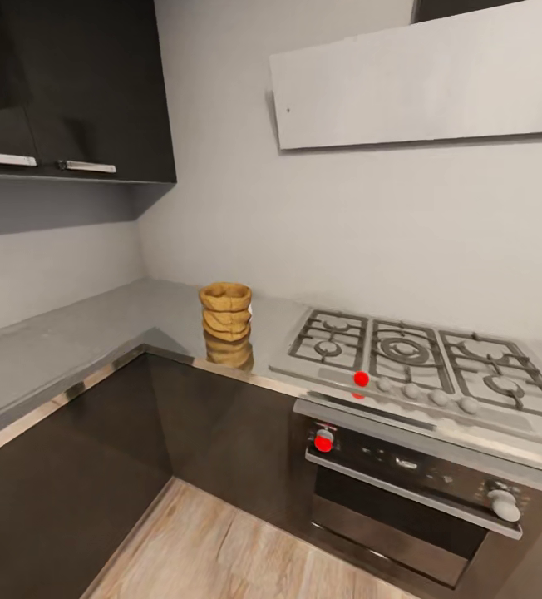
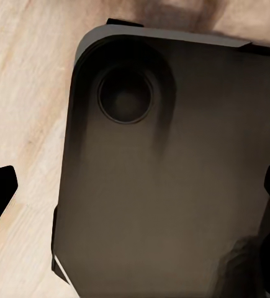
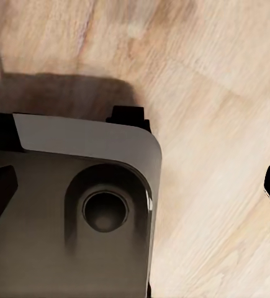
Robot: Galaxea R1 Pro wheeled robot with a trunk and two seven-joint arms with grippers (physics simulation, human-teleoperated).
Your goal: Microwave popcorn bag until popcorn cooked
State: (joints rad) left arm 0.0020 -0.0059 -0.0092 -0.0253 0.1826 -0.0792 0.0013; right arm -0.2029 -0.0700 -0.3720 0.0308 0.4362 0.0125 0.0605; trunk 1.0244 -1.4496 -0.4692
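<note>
A small tan popcorn bag (image 1: 226, 311) with wrinkled sides and a rolled rim stands upright on the grey steel surface (image 1: 71, 341) of an L-shaped kitchen run, near the inner corner and close to the shiny front edge, its reflection showing in the metal below it. Just beside it sits a steel gas hob (image 1: 412, 358) with dark grates, a row of pale knobs and one red knob, above a black built-in oven (image 1: 421, 491) with a steel handle. Glossy black upper cabinets (image 1: 71, 91) hang over the corner, and a white slanted hood (image 1: 421, 75) is mounted on the grey wall above the hob. Light wood plank floor (image 1: 221, 549) runs below the dark cabinet fronts. From the wrists, the left gripper (image 2: 135, 198) and right gripper (image 3: 135, 186) each point down at the robot's dark base (image 2: 172, 167) and the floor, dark fingertips at opposite picture edges, the jaws of both spread wide with nothing between them.
</note>
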